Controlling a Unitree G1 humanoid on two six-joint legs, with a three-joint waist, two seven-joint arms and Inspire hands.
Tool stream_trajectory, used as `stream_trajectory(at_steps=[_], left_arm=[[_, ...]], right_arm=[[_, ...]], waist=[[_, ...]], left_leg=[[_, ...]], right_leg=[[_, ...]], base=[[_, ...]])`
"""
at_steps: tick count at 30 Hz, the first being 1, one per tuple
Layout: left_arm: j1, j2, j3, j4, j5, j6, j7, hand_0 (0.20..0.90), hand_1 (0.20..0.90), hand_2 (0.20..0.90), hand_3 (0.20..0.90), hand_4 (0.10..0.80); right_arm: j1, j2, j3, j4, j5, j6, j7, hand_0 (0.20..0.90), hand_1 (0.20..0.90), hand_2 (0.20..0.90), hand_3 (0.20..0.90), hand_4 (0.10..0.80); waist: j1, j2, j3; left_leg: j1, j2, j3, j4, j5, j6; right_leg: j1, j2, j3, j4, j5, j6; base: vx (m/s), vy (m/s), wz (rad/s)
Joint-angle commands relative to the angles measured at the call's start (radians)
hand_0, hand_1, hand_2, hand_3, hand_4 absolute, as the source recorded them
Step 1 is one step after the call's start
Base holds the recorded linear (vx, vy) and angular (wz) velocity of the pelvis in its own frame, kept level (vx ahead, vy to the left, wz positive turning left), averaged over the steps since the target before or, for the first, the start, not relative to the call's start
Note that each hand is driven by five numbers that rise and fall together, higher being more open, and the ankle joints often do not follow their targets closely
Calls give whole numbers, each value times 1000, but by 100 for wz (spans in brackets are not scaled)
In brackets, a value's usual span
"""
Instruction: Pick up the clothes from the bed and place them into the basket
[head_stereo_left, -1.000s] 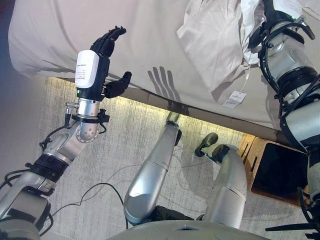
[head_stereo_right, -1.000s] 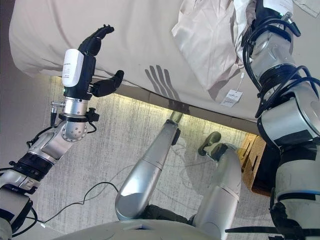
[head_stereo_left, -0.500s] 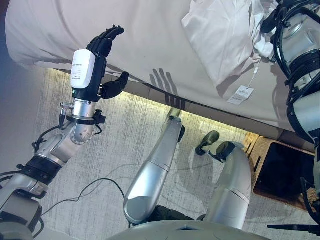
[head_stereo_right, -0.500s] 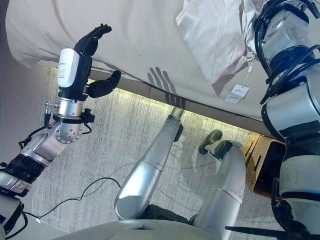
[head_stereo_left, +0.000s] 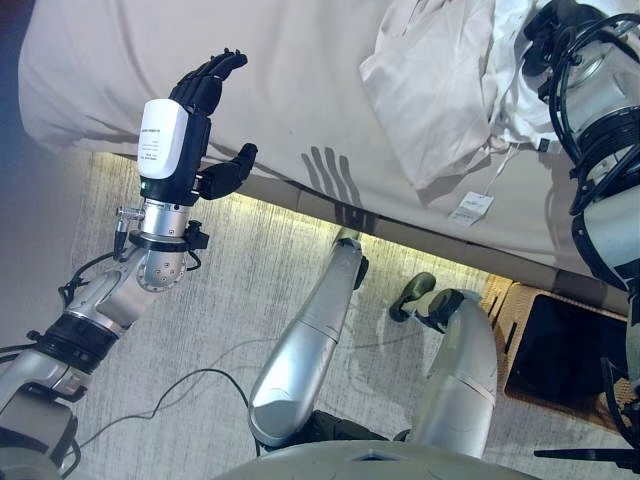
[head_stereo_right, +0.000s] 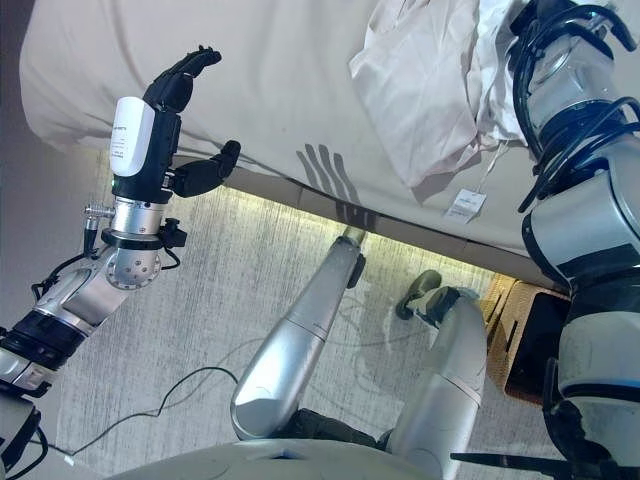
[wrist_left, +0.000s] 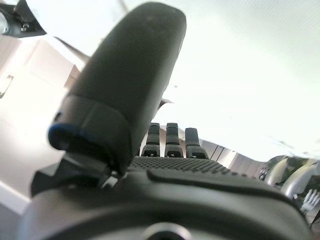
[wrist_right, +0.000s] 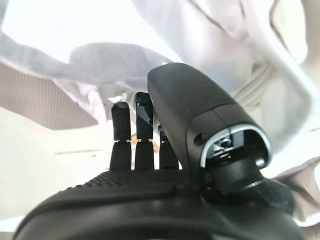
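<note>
A crumpled white garment (head_stereo_left: 430, 90) with a paper tag (head_stereo_left: 470, 208) lies on the bed (head_stereo_left: 300, 70) at the far right, near the bed's edge. My right hand (wrist_right: 150, 195) is up against the garment; its fingers (wrist_right: 121, 131) have just closed on a fold of it. In the eye views that hand is partly hidden behind its own arm at the top right. My left hand (head_stereo_left: 203, 95) is raised over the bed's near edge on the left, open and holding nothing. The woven basket (head_stereo_left: 515, 300) stands on the floor at the lower right.
The bed's beige sheet spreads across the top of the view, with a lit strip under its edge. A pale rug (head_stereo_left: 230, 290) covers the floor below. The basket's inside looks dark (head_stereo_left: 565, 350).
The view has shifted a little. My right arm has moved slightly at the garment, whose folds and tag have shifted a bit. The left hand has stayed raised and open.
</note>
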Motion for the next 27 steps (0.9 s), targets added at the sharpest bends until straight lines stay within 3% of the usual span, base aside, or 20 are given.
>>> stream_trajectory(at_steps=[1,10,16,17,19,27], left_arm=[[-10,3,134,-97,-43,-56,48,900,900,900,900,800],[-24,-1,132,-93,-49,-15,-1,900,900,900,900,800],[-19,-31,109,-66,-34,12,-31,900,900,900,900,800],[-14,-41,107,-58,-32,17,-40,900,900,900,900,800],[10,-58,102,-46,-24,44,-61,900,900,900,900,800],[94,-97,120,-26,-20,91,-110,900,900,900,900,800]], right_arm=[[-54,-37,41,-46,8,-39,-29,300,300,300,200,100],[-3,-94,-22,-66,9,-74,-67,300,300,300,200,100],[45,-138,-45,-110,9,-120,-105,300,300,300,200,100],[58,-148,-53,-118,11,-134,-116,300,300,300,200,100],[96,-178,-71,-160,27,-147,-115,300,300,300,200,100],[190,-281,-125,-264,49,-189,-83,300,300,300,200,100]], waist=[[14,7,-43],[0,-42,-45],[-20,-76,-100],[-26,-79,-116],[-42,-95,-159],[-100,-134,-285]], left_leg=[[137,-5,100,-15,-83,63],[335,-3,95,-77,-111,67],[466,24,92,-181,-119,68],[487,35,92,-227,-82,70],[569,63,91,-328,-65,63],[774,112,124,-593,12,34]], right_leg=[[130,84,-55,45,-40,-36],[336,73,-72,-32,-40,-41],[477,60,-77,-149,-16,-29],[502,59,-89,-195,18,-37],[597,72,-94,-314,46,-29],[803,141,-81,-645,132,-5]], base=[[27,-17,-5],[34,-24,-2],[40,-1,0],[55,18,-7],[89,15,-13],[89,-5,-21]])
